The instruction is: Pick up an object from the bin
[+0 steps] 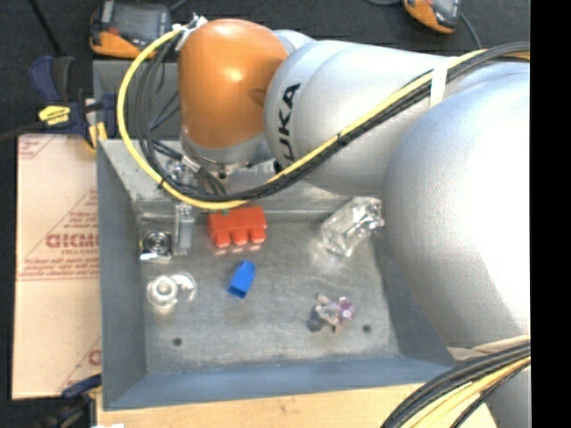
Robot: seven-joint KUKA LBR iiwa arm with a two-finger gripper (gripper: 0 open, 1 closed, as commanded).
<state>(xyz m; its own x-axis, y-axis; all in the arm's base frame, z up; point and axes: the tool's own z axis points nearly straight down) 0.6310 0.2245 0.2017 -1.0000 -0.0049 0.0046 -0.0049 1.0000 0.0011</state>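
Shiny silver metal fitting (156,244): back-left of grey metal bin (120,328) floor, just left of gripper (184,230)
Gripper: low by back wall, between fitting and orange-red three-stud plastic brick (237,227)
Grip: open or closed, cannot tell
Nearby: small blue plastic block (241,278), round silver metal cap (169,291), both nearer the front
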